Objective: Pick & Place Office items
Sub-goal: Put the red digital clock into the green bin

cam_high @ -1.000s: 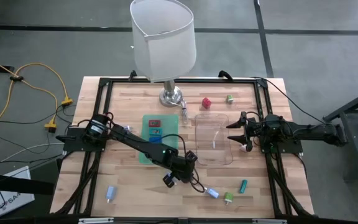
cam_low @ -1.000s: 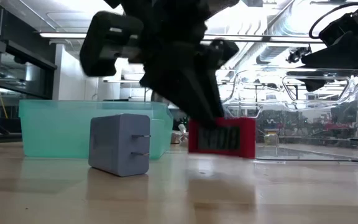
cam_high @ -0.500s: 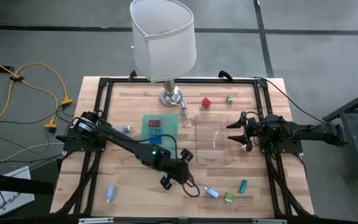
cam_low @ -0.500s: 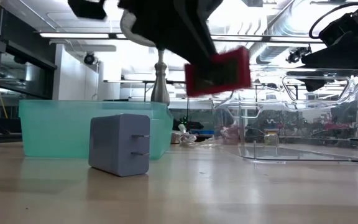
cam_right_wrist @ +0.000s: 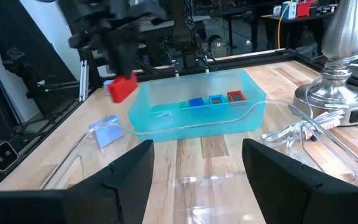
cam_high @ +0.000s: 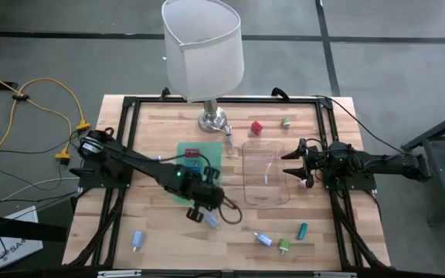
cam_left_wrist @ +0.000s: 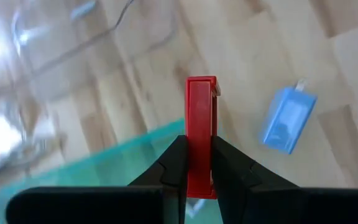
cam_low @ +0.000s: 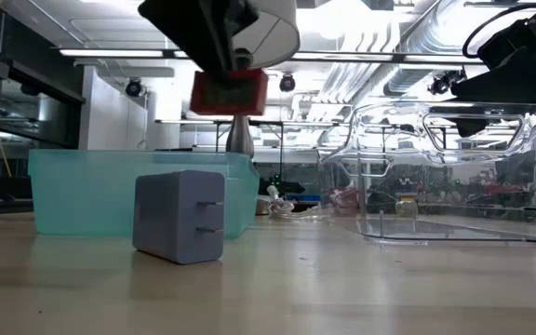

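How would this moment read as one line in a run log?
left end effector: shut on red piece, lifted near teal tray | right end effector: open, waiting over clear tray

Lab/workshop: exposed ceiling ducts (cam_low: 435, 65), concrete floor (cam_high: 45, 46), framed wooden bench (cam_high: 168, 239).

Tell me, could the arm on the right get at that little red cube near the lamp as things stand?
Probably yes. The right gripper hangs open over the clear tray, and the red cube sits alone on bare wood just beyond it, nothing between.
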`<action>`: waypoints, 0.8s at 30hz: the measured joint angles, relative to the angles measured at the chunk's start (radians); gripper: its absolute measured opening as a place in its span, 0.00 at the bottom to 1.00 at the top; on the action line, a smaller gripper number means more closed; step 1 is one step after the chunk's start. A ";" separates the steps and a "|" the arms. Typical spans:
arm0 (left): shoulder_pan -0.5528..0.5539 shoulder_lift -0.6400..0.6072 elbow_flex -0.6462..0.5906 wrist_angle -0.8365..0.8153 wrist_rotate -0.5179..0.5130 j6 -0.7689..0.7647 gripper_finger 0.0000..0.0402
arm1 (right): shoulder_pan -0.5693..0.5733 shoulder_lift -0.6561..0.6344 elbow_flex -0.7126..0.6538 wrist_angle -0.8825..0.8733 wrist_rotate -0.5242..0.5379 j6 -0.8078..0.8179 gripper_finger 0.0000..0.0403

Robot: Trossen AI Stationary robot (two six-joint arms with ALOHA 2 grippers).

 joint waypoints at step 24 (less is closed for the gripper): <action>0.230 -0.222 -0.413 0.182 0.288 -0.297 0.12 | 0.000 0.000 0.000 0.000 0.000 0.000 0.58</action>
